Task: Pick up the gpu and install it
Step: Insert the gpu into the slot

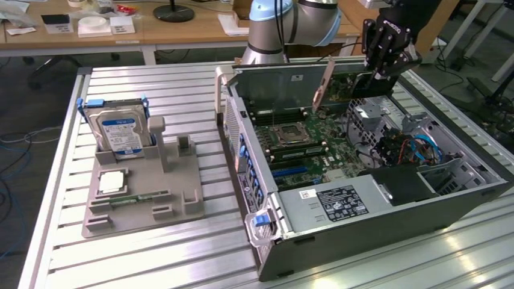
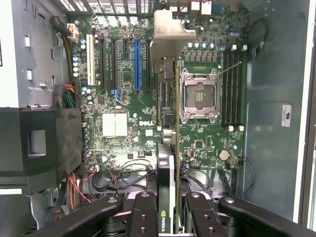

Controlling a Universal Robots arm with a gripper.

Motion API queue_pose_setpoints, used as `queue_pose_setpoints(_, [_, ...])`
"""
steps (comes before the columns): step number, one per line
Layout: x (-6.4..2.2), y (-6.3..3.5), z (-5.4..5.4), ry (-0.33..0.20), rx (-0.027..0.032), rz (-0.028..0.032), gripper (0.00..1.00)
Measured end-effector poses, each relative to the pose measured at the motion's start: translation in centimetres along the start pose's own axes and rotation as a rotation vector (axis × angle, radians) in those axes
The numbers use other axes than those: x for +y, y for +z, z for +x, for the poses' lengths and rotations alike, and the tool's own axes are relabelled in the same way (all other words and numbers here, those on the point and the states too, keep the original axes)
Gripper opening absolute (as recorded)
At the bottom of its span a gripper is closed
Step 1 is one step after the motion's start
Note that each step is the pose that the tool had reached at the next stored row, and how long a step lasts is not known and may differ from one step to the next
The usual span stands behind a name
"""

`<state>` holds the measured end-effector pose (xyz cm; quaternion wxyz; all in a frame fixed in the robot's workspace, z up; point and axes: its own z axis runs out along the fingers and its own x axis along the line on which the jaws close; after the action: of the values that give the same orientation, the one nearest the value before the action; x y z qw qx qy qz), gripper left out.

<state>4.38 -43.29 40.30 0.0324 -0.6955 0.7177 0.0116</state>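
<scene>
In the exterior view there is one gripper (image 1: 384, 77), one gpu (image 1: 353, 87), one open computer case (image 1: 377, 235) and one hard drive (image 1: 120, 129). The gripper is closed tight on the gpu, holding it above the far end of the case. The card stands on its thin edge, with its silver bracket (image 1: 324, 84) toward the exterior view's left.

In the wrist view, two black fingers (image 2: 143, 217) squeeze the gpu above one motherboard (image 2: 118, 123), near one blue slot (image 2: 139, 64). Its long side points straight away from the gripper.
</scene>
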Motion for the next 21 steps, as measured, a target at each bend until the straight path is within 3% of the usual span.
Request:
queue_pose_setpoints(18, [0.02,0.00,0.00,0.000,0.0000,0.0000,0.27])
queue_pose_setpoints(21, [0.51,0.00,0.01,0.001,0.0001,0.0000,0.27])
